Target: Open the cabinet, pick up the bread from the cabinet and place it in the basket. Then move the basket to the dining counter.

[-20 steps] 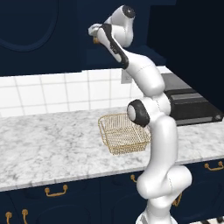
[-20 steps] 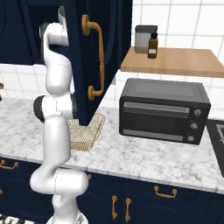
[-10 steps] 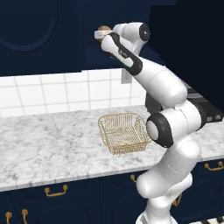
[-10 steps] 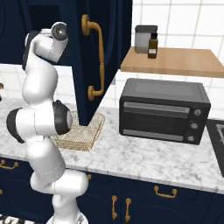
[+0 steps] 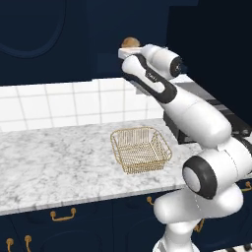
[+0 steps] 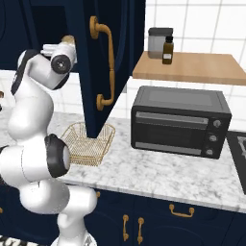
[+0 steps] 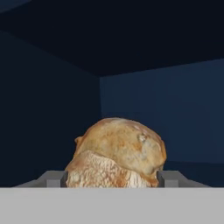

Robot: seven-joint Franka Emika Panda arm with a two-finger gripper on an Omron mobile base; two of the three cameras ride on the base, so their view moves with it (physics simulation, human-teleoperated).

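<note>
I am moving out of the cabinet (image 6: 113, 57) with my gripper (image 7: 114, 178) closed on the bread (image 7: 117, 153), which sits between its fingertips; closing off-center could push it deeper.

The rendered pictures are evenly and softly lit, without glare or blur. The cabinet (image 7: 52, 100) interior is seen dim, while the bread (image 7: 117, 153) is lit from the front.
</note>
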